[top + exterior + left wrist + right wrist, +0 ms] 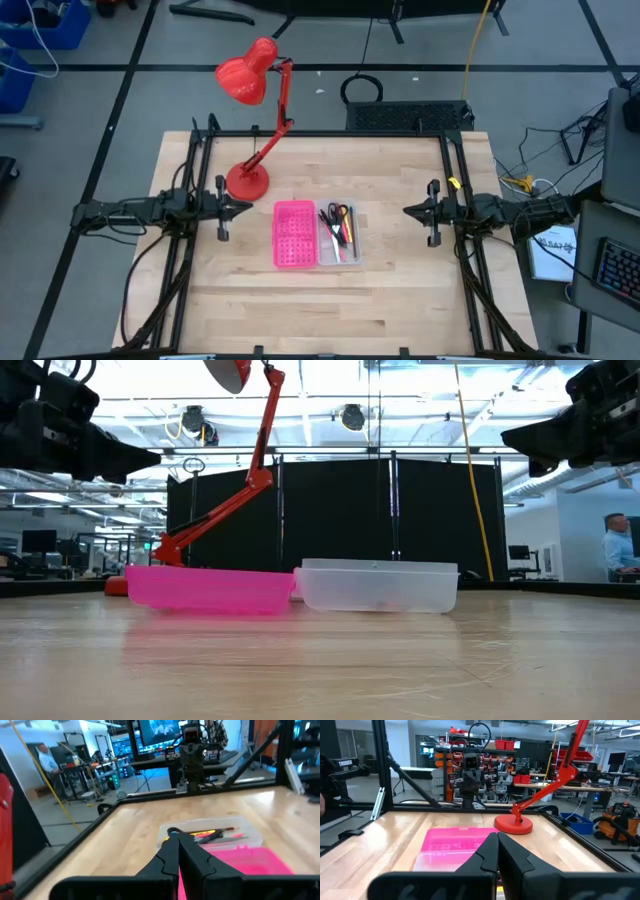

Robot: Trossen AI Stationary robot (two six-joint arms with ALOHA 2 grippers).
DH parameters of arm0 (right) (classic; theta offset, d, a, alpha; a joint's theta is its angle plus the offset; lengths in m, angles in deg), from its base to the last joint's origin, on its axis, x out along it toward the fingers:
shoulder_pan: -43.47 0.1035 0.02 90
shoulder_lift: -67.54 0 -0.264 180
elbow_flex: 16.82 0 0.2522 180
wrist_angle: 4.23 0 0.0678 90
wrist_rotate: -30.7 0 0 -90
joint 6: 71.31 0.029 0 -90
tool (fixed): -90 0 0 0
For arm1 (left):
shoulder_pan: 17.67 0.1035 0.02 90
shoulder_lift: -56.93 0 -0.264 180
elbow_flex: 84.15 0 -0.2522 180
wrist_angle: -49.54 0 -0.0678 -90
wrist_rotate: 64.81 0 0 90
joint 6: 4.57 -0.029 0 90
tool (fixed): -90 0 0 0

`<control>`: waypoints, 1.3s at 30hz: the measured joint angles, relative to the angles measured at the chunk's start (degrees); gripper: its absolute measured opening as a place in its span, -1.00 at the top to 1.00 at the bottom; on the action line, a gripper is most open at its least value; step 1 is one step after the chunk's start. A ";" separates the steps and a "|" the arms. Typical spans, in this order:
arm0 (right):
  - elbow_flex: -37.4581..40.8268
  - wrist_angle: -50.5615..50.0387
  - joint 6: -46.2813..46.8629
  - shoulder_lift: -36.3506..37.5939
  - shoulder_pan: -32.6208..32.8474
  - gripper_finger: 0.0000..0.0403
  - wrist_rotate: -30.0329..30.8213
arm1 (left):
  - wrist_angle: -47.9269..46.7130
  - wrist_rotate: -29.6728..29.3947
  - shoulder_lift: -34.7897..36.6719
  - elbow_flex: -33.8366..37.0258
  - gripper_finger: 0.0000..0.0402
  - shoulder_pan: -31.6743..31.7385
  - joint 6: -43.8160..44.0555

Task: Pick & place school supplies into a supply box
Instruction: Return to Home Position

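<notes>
Supply box mid-bench; pens in its clear half, toward right gripper. It and left gripper: fingers pressed together, empty.

At back: black curtain panels; grey floor; blue bins; round ceiling lamps.
</notes>
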 joint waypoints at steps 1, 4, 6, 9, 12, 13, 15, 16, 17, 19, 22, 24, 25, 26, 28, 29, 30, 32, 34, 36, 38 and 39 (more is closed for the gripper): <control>0.00 0.02 -0.04 0.00 0.02 1.00 0.00 | 0.44 0.06 0.00 0.04 0.92 -0.02 1.27; 0.00 0.09 2.74 0.00 0.02 1.00 0.00 | 2.11 -0.09 0.00 0.15 0.95 -0.04 3.70; 0.00 0.13 4.28 0.00 0.02 1.00 0.00 | 4.06 -0.09 0.01 0.15 0.97 -0.04 3.71; 0.00 0.16 4.55 0.00 0.02 1.00 0.00 | 4.76 -0.09 0.00 0.15 0.98 -0.04 3.56; 0.00 0.20 4.55 0.00 0.02 1.00 0.00 | 4.92 -0.09 0.00 0.15 0.95 -0.04 3.68; 0.00 0.20 4.55 0.00 0.02 1.00 0.00 | 4.93 -0.09 0.00 0.15 0.92 -0.04 3.68; 0.00 0.24 4.55 0.00 0.02 1.00 0.00 | 5.01 -0.12 0.00 0.15 0.86 -0.04 3.68; 0.00 0.24 4.55 0.00 0.02 1.00 0.00 | 5.05 -0.12 0.00 0.15 0.83 -0.04 3.68; 0.00 0.26 4.55 0.00 0.02 1.00 0.00 | 5.10 -0.12 0.00 0.15 0.81 -0.04 3.68; 0.00 0.31 4.55 0.00 0.02 1.00 0.00 | 5.11 -0.12 0.00 0.15 0.78 -0.04 3.68; 0.00 0.33 4.54 0.00 0.02 1.00 0.00 | 5.13 -0.12 0.00 0.15 0.74 -0.04 3.68; 0.00 0.35 4.52 0.00 0.02 1.00 0.00 | 5.15 -0.12 0.00 0.15 0.74 -0.04 3.68; 0.00 0.35 4.55 0.00 0.02 1.00 0.00 | 5.15 -0.12 0.00 0.13 0.74 -0.04 3.68; 0.00 0.35 4.54 0.00 0.02 1.00 0.00 | 5.15 -0.14 0.00 0.13 0.75 -0.04 3.68; 0.00 0.35 4.52 0.00 0.02 1.00 0.00 | 5.17 -0.14 0.00 0.13 0.74 -0.04 3.67; 0.00 0.35 4.52 0.00 0.02 1.00 0.00 | 5.17 -0.13 0.00 0.13 0.74 -0.04 3.68; 0.00 0.35 4.52 0.00 0.02 1.00 0.00 | 5.20 -0.14 0.00 0.13 0.74 -0.04 3.68; 0.00 0.35 4.52 0.00 0.02 1.00 0.00 | 5.22 -0.14 0.00 0.13 0.74 -0.04 3.68; 0.00 0.35 4.52 0.00 0.02 1.00 0.00 | 5.24 -0.14 0.00 0.13 0.74 -0.04 3.68; 0.02 0.35 4.52 0.00 0.02 1.00 0.00 | 5.26 -0.14 0.00 0.13 0.74 -0.04 3.66; 0.02 0.37 4.52 0.00 0.02 1.00 0.00 | 5.28 -0.14 0.00 0.11 0.74 -0.04 3.68; 0.02 0.37 4.52 0.00 0.02 1.00 0.00 | 5.28 -0.15 0.00 0.11 0.74 -0.04 3.67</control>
